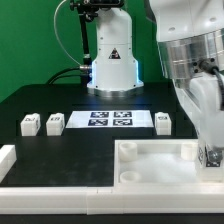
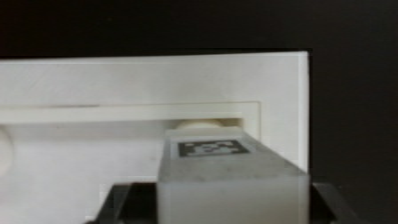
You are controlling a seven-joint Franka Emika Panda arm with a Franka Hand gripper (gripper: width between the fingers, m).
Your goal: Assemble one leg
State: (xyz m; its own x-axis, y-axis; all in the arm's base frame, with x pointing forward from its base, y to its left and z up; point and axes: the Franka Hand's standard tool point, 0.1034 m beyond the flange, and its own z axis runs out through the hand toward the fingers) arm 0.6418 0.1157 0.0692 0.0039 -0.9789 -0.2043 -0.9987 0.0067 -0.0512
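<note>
Black tabletop, green backdrop. Large white square plastic tray-like piece [image 1: 150, 165] with round corner sockets lies below the two-finger gripper [image 1: 211, 157]. Jaws pinch a small white stubby plastic leg block [image 2: 226, 170], its black-and-white tag facing the wrist camera. Three similar white tagged blocks [image 1: 31, 124] flank the marker board [image 1: 110, 120], well apart from the jaws.

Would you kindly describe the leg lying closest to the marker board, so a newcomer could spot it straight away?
Start at the marker board, the flat white strip with black tags in the middle of the black table. At its end on the exterior view's left lie two small white blocks. The leg you want almost touches the board, while the other leg lies farther out.
</note>
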